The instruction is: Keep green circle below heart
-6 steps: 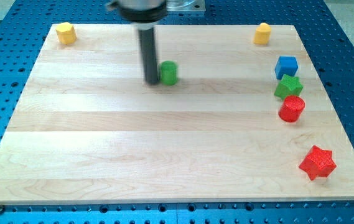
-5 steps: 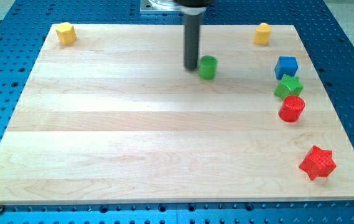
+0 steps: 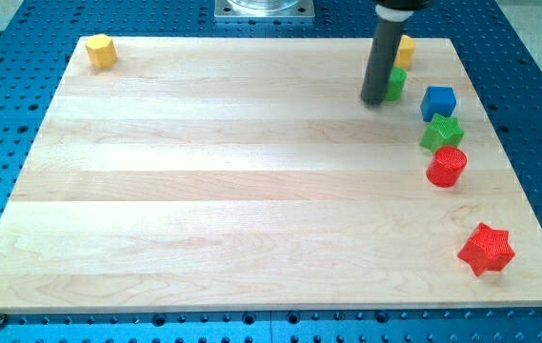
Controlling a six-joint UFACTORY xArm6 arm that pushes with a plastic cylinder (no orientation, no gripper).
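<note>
The green circle block (image 3: 397, 84) sits near the view's top right, just below the yellow heart block (image 3: 405, 48), which the rod partly hides. My tip (image 3: 375, 101) rests on the board right at the green circle's left side, touching or nearly touching it. The rod rises from there toward the view's top.
A blue cube (image 3: 438, 101), a green star (image 3: 441, 132) and a red cylinder (image 3: 447, 167) stand in a column at the right edge. A red star (image 3: 486, 250) lies at the bottom right. A yellow hexagon block (image 3: 101, 50) sits in the top left corner.
My tip has swept to the view's right and slightly up, pushing the green circle from the top middle of the board to just below the yellow heart.
</note>
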